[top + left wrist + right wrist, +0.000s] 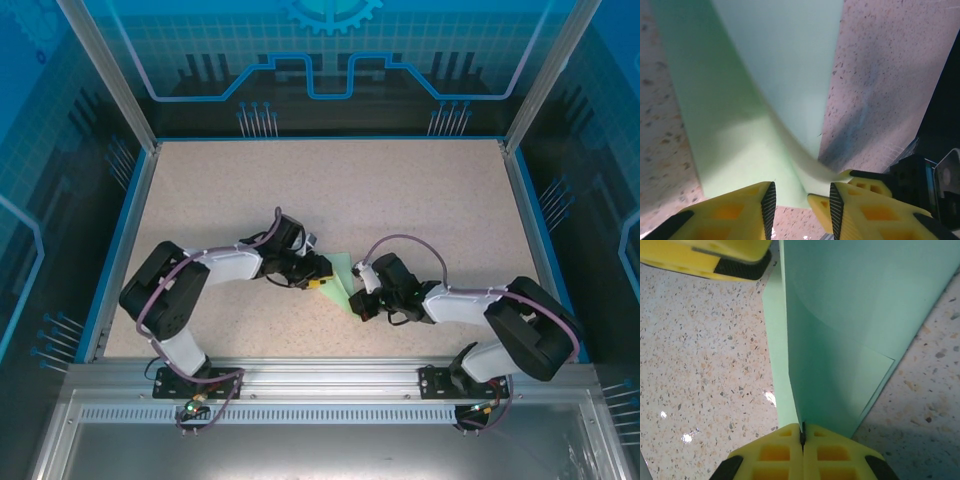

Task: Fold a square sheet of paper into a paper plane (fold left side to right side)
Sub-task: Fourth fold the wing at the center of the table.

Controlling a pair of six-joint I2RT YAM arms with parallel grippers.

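The square sheet of paper is pale green and lies partly folded on the speckled table between the two arms. In the left wrist view the paper has one flap curling up off the flat layer. My left gripper stands open over the paper's near edge, and its pads grip nothing. My right gripper is shut on the lower edge of the raised flap of the paper, which stands upright along a crease. In the top view the left gripper and right gripper nearly touch.
The speckled table is bordered by a blue rim and patterned enclosure walls. Bare tabletop stretches behind and to both sides of the arms. A yellow finger of the left gripper sits close to the paper in the right wrist view.
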